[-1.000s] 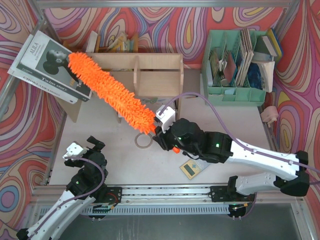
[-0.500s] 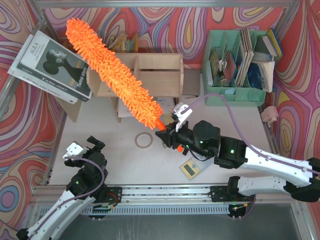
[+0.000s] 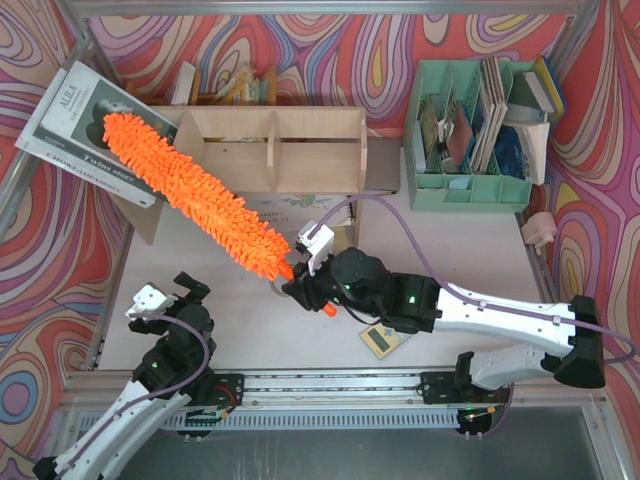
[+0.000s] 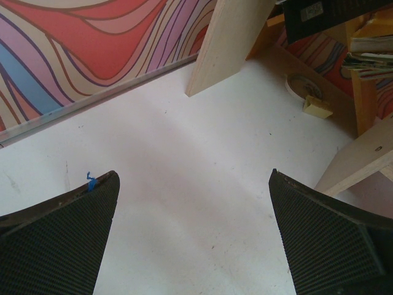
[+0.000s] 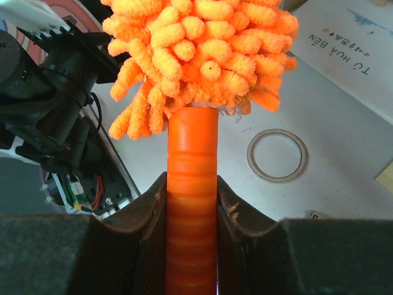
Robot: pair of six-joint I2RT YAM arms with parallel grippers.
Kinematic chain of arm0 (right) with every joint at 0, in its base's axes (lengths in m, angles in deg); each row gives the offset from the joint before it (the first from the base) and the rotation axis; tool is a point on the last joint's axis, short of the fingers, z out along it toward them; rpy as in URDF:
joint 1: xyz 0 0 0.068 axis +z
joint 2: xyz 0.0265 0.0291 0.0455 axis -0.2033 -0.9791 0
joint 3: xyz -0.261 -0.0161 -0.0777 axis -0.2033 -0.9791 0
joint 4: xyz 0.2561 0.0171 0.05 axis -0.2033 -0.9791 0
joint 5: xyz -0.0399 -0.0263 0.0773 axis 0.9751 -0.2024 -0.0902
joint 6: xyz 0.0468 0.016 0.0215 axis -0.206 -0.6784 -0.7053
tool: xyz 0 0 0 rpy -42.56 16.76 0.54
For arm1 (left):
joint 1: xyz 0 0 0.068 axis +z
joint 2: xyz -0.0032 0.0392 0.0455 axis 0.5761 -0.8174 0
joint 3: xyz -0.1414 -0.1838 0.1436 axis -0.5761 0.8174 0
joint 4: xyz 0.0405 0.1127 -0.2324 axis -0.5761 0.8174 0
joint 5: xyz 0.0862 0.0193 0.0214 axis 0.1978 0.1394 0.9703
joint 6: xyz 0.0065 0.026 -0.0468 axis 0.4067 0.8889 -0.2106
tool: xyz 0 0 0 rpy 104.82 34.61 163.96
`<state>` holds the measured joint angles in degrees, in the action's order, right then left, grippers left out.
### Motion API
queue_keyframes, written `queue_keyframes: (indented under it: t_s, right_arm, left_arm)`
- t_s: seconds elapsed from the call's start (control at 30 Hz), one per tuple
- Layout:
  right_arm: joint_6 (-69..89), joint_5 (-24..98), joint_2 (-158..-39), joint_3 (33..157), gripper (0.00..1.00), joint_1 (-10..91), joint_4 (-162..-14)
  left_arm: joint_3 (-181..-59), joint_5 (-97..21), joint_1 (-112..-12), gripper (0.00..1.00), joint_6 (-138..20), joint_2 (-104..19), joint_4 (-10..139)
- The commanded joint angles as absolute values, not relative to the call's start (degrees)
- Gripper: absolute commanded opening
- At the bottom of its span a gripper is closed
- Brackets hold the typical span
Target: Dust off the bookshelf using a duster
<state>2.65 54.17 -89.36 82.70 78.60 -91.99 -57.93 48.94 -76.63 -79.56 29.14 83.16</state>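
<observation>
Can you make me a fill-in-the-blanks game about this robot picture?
1. The long fluffy microfiber duster is bright ___.
2. The right gripper is shut on the duster's thin stick ___.
3. The left gripper is wide ___ and holds nothing.
4. Seen from above, the mint-green slotted plastic file organizer stands to the ___ of the light plywood bookshelf.

Missing words: orange, handle, open, right.
</observation>
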Motion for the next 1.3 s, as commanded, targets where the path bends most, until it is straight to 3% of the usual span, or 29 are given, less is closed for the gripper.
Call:
queue_keyframes:
  t_s: [0.0, 0.27, 0.8, 1.27]
  right_arm:
    - [1.5, 55.4, -89.2, 85.9, 0.00, 79.0, -87.1]
    - [-1.3, 60.5, -89.4, 84.1, 0.00, 79.0, -90.1]
    - [2.8, 52.3, -96.9, 94.6, 0.00, 82.7, -86.5]
    - [-2.3, 65.3, -97.4, 93.5, 0.00, 82.6, -93.2]
  left_arm:
    - [-56.9, 48.6, -76.3, 0.99, -78.7, 29.5, 82.1]
    - [-56.9, 48.5, -76.3, 0.98, -78.4, 29.3, 82.1]
    - [-56.6, 48.4, -76.2, 0.98, -78.3, 30.0, 80.6]
    - [-56.6, 48.5, -76.2, 0.99, -78.3, 30.0, 80.6]
